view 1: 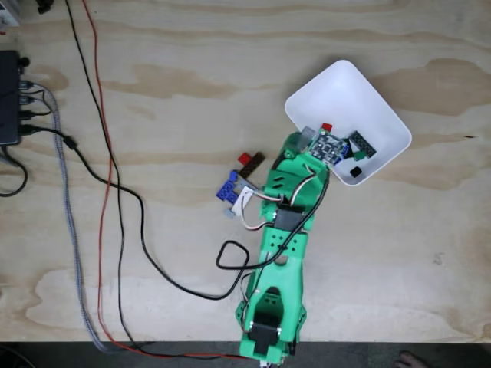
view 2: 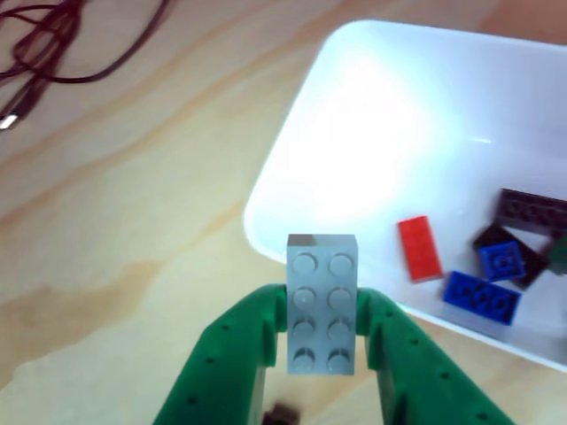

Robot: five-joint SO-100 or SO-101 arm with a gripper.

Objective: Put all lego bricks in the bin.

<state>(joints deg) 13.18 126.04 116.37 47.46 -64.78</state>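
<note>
My green gripper (view 2: pixel 322 310) is shut on a grey two-by-four lego brick (view 2: pixel 322 299), which stands upright between the fingers (view 2: pixel 248 336) right at the near rim of the white bin (view 2: pixel 354 115). Inside the bin lie a red plate (view 2: pixel 419 248), two blue bricks (view 2: pixel 481 297) and a black plate (view 2: pixel 532 211). The fixed view has the gripper (view 1: pixel 308 136) at the bin's (view 1: pixel 345 96) lower left edge, with the grey brick (view 1: pixel 308 131) beside a red brick (view 1: pixel 327 126). On the table left of the arm lie a red brick (view 1: pixel 245 159) and a blue brick (view 1: pixel 227 188).
Black, red and grey cables (view 1: pixel 107 176) run down the left of the plywood table and loop under the arm (view 1: pixel 280 253). A black box (view 1: pixel 8 96) sits at the far left edge. The table's front edge runs along the bottom of the fixed view.
</note>
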